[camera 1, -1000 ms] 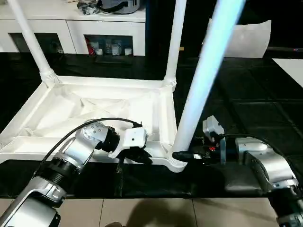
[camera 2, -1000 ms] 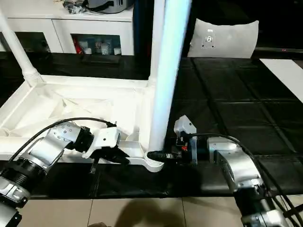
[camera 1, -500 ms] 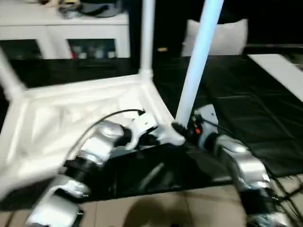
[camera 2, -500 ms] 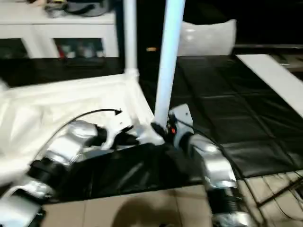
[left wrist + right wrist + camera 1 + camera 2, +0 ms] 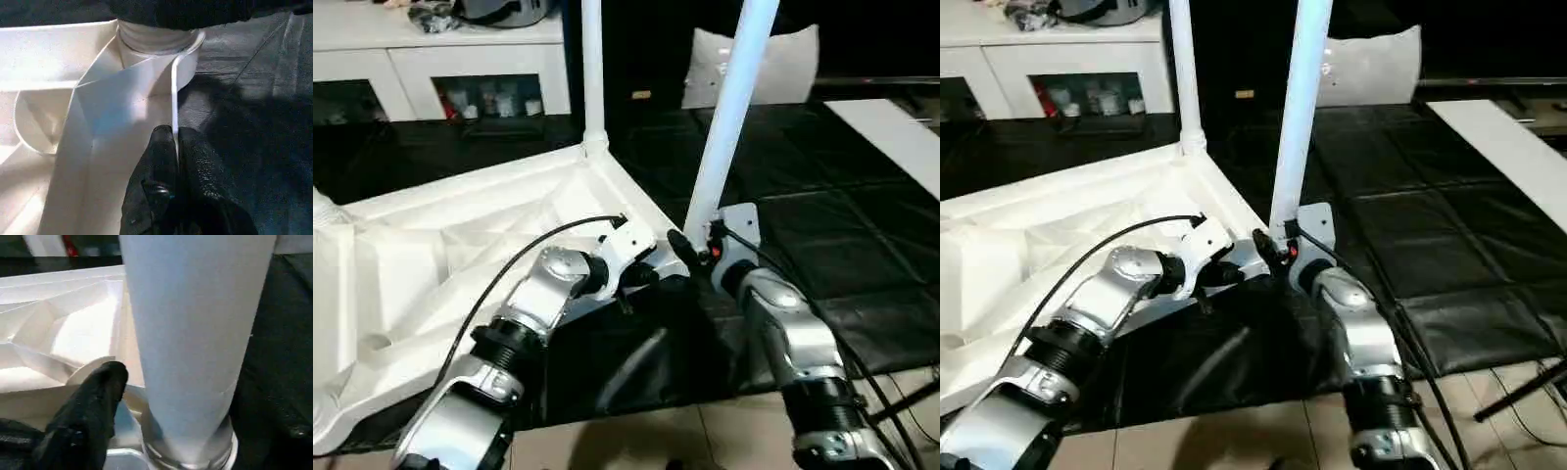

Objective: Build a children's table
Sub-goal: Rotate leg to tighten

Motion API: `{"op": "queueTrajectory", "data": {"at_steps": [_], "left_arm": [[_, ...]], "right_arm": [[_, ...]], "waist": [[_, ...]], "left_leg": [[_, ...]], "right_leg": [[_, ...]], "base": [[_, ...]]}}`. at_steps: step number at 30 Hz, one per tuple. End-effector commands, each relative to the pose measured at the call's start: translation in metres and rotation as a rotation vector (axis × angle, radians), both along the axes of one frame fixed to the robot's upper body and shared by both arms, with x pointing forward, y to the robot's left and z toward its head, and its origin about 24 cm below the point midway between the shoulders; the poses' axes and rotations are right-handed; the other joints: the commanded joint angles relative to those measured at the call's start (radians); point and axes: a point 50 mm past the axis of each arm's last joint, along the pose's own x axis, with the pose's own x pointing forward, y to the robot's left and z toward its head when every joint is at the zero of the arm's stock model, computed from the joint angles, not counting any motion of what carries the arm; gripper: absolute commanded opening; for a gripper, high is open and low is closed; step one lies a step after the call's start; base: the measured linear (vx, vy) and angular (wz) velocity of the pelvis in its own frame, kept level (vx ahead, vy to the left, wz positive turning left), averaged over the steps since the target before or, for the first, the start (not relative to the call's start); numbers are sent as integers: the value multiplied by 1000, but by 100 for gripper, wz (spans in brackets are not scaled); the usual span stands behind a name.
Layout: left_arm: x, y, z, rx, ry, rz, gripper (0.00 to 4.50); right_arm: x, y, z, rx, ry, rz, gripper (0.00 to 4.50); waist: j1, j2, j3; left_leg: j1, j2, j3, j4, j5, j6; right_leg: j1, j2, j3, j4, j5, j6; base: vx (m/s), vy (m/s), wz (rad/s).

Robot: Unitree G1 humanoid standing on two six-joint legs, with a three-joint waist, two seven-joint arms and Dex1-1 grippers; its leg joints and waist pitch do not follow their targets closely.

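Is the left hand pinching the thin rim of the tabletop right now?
Yes: in the left wrist view the left hand has its two black fingers closed on the thin white rim of the tabletop, just below the corner socket.

White leg [image 5: 195, 342] seated in socket, black fingers [image 5: 85, 423] beside

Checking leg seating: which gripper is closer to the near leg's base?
Right. The right gripper sits against the base of the near leg at its corner socket. The left gripper pinches the tabletop rim a little further along, beside that socket.
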Motion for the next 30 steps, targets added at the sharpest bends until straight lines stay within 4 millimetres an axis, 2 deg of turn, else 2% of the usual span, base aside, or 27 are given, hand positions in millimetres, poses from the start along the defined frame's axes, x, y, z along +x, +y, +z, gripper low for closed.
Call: {"op": "queueTrajectory", "data": {"at_steps": [1,3,4,6,7,8,10,11,12,13,14,15,16,18,20,21,22,23,24,27,30], "left_arm": [[1,-2,19,-13,-96,-91,0],[-4,7,16,13,-98,-176,0],[-6,11,15,22,-92,-205,0],[-9,14,14,27,-88,-258,0],[-11,16,13,31,-84,-293,0],[-14,20,11,50,-72,-329,0],[-17,28,10,81,-47,-389,0],[-17,28,10,81,-47,-389,0],[-18,30,9,89,-46,-406,0],[-21,35,9,105,-36,-448,0],[-23,38,8,118,-26,-483,0],[-26,41,7,129,-16,-518,0],[-28,43,7,134,-10,-543,0],[-31,45,7,140,-1,-572,0],[-32,47,7,142,6,-588,0],[-33,48,6,143,12,-599,0],[-33,48,6,144,13,-602,0],[-35,49,6,147,21,-618,0],[-36,50,5,151,26,-630,0],[-39,51,5,149,34,-655,0],[-41,51,5,147,38,-672,0]], "right_arm": [[-9,5,1,22,-12,158,370],[-13,-11,4,-24,-30,243,389],[-15,-16,4,-48,-27,282,389],[-17,-22,5,-81,-28,341,423],[-19,-25,5,-102,-27,380,428],[-22,-29,6,-124,-26,437,428],[-26,-33,9,-151,-27,555,428],[-26,-33,9,-151,-27,555,428],[-28,-34,11,-155,-28,597,428],[-31,-35,13,-140,-16,668,428],[-33,-36,14,-120,-3,721,428],[-35,-37,15,-112,3,764,428],[-36,-37,16,-109,6,790,428],[-38,-37,16,-121,14,854,428],[-40,-37,15,-118,27,881,401],[-40,-37,15,-117,38,903,394],[-41,-37,15,-117,41,910,394],[-41,-37,14,-117,51,932,394],[-42,-37,14,-116,58,946,361],[-42,-37,13,-107,68,972,348],[-43,-36,14,-94,78,1002,308]], "waist": [[18,-8,-95],[28,-10,-92],[33,-9,-93],[41,-5,-90],[44,-6,-86],[49,-2,-85],[58,-2,-82],[62,-2,-80],[67,0,-79],[69,-3,-78],[71,-5,-78],[72,-6,-76],[73,-5,-76],[75,-6,-70],[75,-11,-69],[78,-10,-70],[80,-14,-71],[81,-13,-72],[82,-13,-73],[85,-13,-74],[88,-12,-75]], "left_leg": [[-2,47,-12,-58,-117,117],[-5,47,-8,-53,-82,151],[-5,47,-9,-53,-85,153],[-1,53,-8,-55,-101,147],[4,55,-4,-56,-129,125],[8,55,-5,-59,-166,103],[14,59,-2,-62,-201,80],[15,63,-2,-65,-211,68],[21,65,-2,-67,-220,60],[26,65,0,-68,-250,48],[27,64,-1,-68,-264,48],[23,67,-2,-71,-277,46],[23,67,-4,-72,-283,44],[27,67,-3,-75,-312,27],[29,65,-3,-75,-325,21],[29,64,-5,-74,-326,18],[29,65,-5,-73,-316,19],[29,65,-5,-74,-304,19],[28,66,-5,-74,-299,19],[28,67,-4,-75,-290,20],[29,67,-3,-75,-281,22]], "right_leg": [[74,-53,64,-43,-157,-213],[71,-49,66,-33,-92,-235],[73,-50,65,-32,-100,-236],[70,-48,64,-36,-139,-233],[66,-47,67,-43,-190,-224],[66,-45,64,-48,-249,-208],[62,-46,65,-56,-303,-189],[59,-44,67,-56,-317,-185],[55,-44,67,-57,-322,-186],[51,-42,67,-60,-336,-188],[53,-43,66,-61,-346,-187],[55,-44,68,-60,-357,-182],[56,-45,68,-59,-363,-181],[52,-46,69,-65,-413,-169],[52,-48,69,-69,-452,-157],[54,-51,69,-71,-478,-146],[54,-52,69,-72,-490,-139],[54,-51,70,-71,-484,-137],[54,-51,70,-70,-476,-138],[53,-49,71,-67,-452,-146],[53,-48,71,-64,-433,-154]], "base": [[0,0,0],[0,0,0],[0,0,0],[0,0,0],[0,0,0],[0,0,0],[0,0,0],[0,0,0],[0,0,0],[0,0,0],[0,0,0],[0,0,0],[0,0,0],[0,0,0],[0,0,0],[0,0,0],[0,0,0],[0,0,0],[0,0,0],[0,0,0],[0,0,0]]}}
